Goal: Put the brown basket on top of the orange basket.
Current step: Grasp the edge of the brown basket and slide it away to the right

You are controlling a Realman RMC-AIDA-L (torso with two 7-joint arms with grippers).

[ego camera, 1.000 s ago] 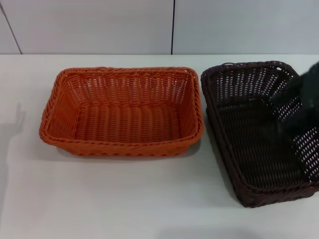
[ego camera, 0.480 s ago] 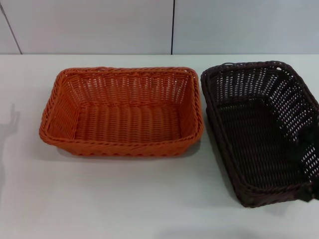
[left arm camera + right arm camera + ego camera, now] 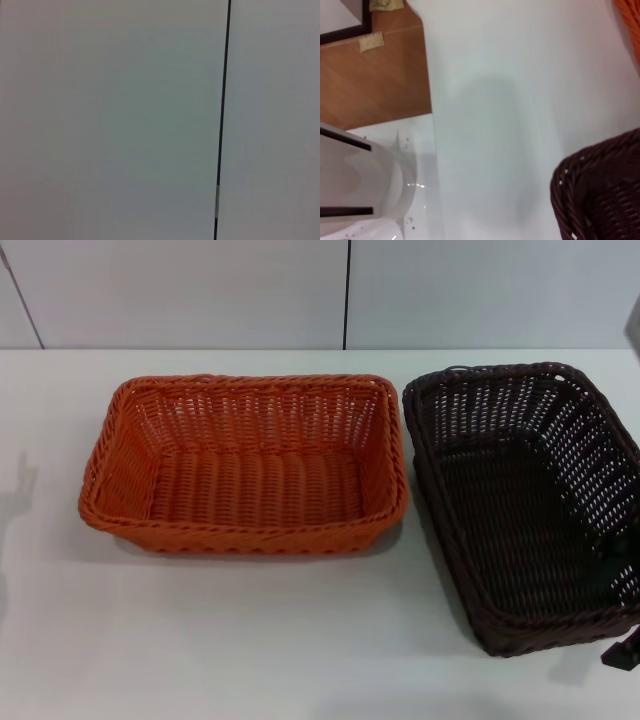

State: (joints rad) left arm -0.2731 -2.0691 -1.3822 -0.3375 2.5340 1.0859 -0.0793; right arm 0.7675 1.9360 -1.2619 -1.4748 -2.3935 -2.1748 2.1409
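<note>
Two baskets sit on the white surface [image 3: 250,640]: one brown basket [image 3: 520,510], one orange basket [image 3: 245,465] just beside it. The right hand [image 3: 622,652] shows only partly by the brown basket's near corner; its grip cannot be told.

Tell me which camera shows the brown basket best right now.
The head view: the brown basket is nearly whole there, on the table beside the orange basket. The right wrist view catches only one corner; the left wrist view shows none.

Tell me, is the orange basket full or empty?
Empty. The head view looks straight into the orange basket and shows only its bare woven bottom, with nothing lying inside. It sits upright on the white table.
</note>
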